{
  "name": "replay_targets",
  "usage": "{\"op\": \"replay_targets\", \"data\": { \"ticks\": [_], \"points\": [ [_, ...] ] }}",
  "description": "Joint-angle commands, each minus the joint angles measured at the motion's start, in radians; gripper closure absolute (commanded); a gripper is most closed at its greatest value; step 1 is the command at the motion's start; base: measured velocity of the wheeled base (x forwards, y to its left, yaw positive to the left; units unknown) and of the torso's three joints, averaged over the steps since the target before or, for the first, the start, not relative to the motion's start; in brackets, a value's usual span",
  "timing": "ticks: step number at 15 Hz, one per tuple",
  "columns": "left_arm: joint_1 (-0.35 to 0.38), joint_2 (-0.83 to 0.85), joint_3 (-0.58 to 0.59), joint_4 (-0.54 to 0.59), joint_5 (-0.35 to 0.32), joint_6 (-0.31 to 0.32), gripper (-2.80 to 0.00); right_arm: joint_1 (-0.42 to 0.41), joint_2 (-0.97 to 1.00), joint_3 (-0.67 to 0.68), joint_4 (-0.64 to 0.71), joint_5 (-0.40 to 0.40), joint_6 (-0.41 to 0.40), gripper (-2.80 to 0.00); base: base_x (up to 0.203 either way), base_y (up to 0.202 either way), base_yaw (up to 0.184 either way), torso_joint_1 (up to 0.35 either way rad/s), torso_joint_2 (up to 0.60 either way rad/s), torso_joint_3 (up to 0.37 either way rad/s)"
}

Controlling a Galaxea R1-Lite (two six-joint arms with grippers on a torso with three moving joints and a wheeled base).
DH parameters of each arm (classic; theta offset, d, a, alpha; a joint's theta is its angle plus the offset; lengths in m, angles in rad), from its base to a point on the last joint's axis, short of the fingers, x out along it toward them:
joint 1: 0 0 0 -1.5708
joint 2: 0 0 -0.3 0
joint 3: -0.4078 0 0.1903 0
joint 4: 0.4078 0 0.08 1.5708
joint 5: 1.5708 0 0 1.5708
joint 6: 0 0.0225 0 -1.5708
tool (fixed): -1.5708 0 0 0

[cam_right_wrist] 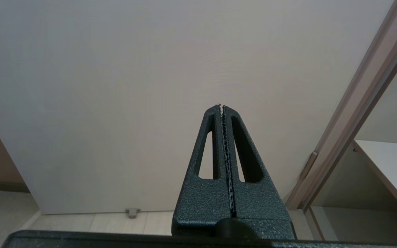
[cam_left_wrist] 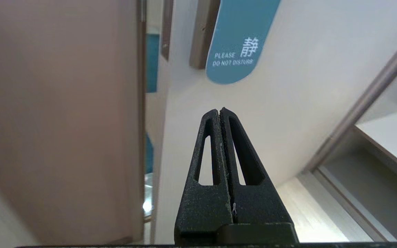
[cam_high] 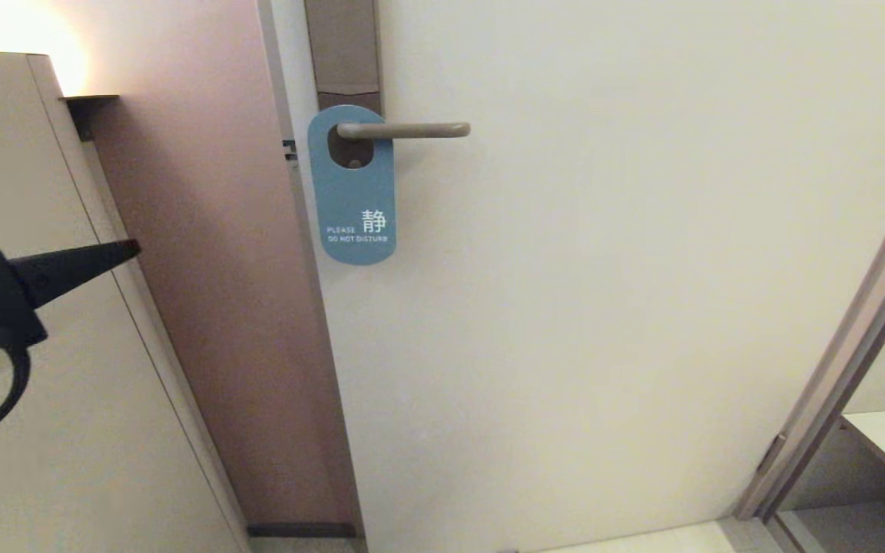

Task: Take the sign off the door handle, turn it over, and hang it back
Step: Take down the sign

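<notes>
A: The sign looks like a thin, flat card, so I'd judge it light and fairly stiff, though it may bend if pinched hard. It hangs by its oval hole on the door handle, lying flat against the door, up and to the right of the left pincer.

B: Where would you take hold?

A: Probably the rounded lower end, which hangs free below the lever. The face looks smooth, so it may slip. It also sits close against the door, so getting 1 finger behind it could be awkward.

B: Any writing?

A: The blue face shows white text: "PLEASE DO NOT DISTURB", plus 1 Chinese character, 静. No brand that I can read.

B: And the pincers?

A: The left pincer is closed, fingers pressed together, holding nothing, well apart from the sign; in its wrist view it points toward the sign's lower end. The right pincer is likewise closed and empty, facing bare door lower down.
</notes>
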Motion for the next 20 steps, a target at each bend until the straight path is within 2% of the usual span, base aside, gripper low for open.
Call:
{"op": "replay_targets", "data": {
  "ticks": [1,3,5,10,16,20],
  "points": [
    [0.005,0.122,-0.024,-0.032,-0.019,-0.002,0.00,0.001,0.000,0.000,0.000,0.000,-0.001,0.00,0.000,0.000,0.000,0.000,0.00,0.000],
    [0.021,0.183,-0.041,-0.072,-0.061,-0.004,0.00,0.001,0.000,0.000,0.000,0.000,-0.001,0.00,0.000,0.000,0.000,0.000,0.00,0.000],
    [0.057,0.241,-0.051,-0.123,-0.162,-0.004,0.00,0.000,0.000,0.000,0.000,0.000,-0.001,0.00,0.000,0.000,0.000,0.000,0.00,0.000],
    [0.075,0.396,-0.075,-0.298,-0.333,-0.004,0.00,0.001,0.000,0.000,0.000,0.000,-0.001,0.00,0.000,0.000,0.000,0.000,0.00,0.000],
    [0.074,0.566,-0.178,-0.398,-0.476,-0.005,0.00,0.001,0.000,0.000,0.000,0.000,0.000,0.00,0.000,0.000,0.000,0.000,0.00,0.000],
    [0.069,0.614,-0.220,-0.406,-0.516,-0.004,0.00,0.000,0.000,0.000,0.000,0.000,0.000,0.00,0.000,0.000,0.000,0.000,0.00,0.000]
  ]
}}
